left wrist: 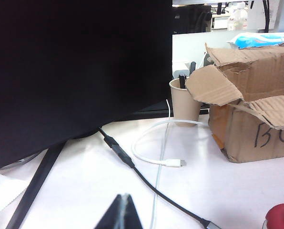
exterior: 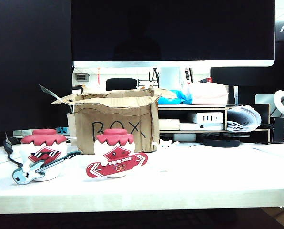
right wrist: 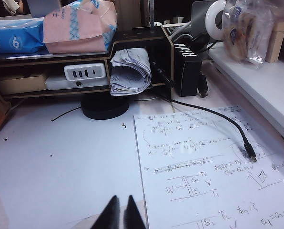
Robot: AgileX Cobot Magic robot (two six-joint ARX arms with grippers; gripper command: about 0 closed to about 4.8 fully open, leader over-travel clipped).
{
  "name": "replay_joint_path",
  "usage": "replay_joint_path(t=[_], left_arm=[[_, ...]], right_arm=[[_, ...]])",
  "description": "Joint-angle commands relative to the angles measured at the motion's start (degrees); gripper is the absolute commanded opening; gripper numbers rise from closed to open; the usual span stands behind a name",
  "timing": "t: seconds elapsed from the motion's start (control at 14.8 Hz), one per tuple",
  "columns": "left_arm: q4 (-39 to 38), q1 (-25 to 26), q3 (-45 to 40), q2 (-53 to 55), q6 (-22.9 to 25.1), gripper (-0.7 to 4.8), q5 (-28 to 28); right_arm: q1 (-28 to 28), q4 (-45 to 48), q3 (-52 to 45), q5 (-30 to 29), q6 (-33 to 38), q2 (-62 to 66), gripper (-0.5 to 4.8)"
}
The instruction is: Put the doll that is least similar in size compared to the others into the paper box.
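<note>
Doll (exterior: 165,143) just right of paper box (exterior: 116,121), on desk (exterior: 189,176). Left gripper (left wrist: 124,213) clenched, right gripper (right wrist: 120,212) nearly clenched, both empty, apart from paper box.

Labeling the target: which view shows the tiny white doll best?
Exterior view: the doll stands whole on the table, right of the box. Left wrist view shows only the box, right wrist view neither.

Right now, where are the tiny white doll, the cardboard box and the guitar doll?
tiny white doll (exterior: 165,144), exterior view, its body.
cardboard box (exterior: 117,125), exterior view, lettered front wall.
guitar doll (exterior: 43,138), exterior view, its red cap.
</note>
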Motion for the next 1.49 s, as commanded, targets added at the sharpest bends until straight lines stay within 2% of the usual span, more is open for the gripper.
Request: replay_joint_path(t=[0.07, 0.88, 0.95, 1.15, 1.49], left_arm=[[0.59, 0.04, 0.04, 0.00, 0.00, -0.05, 0.24], [0.48, -1.07, 0.04, 0.33, 0.02, -0.05, 0.24], [0.52, -2.49, 0.04, 0.31, 0.02, -0.05, 0.22], [0.37, -12.76, 0.04, 0.33, 0.02, -0.05, 0.24], [0.35, -26.49, 0.04, 0.87, 0.02, -0.05, 0.26]], right_arm=[[0.09, 1.01, -0.20, 0.00, -0.11, 0.00, 0.27], [0.09, 1.01, -0.20, 0.00, -0.11, -0.02, 0.27], [0.09, 1.01, -0.20, 0.00, -0.11, 0.00, 0.27], [0.09, 1.01, -0.20, 0.00, -0.11, 0.00, 0.27], [0.09, 1.01, -0.20, 0.00, -0.11, -0.02, 0.27]])
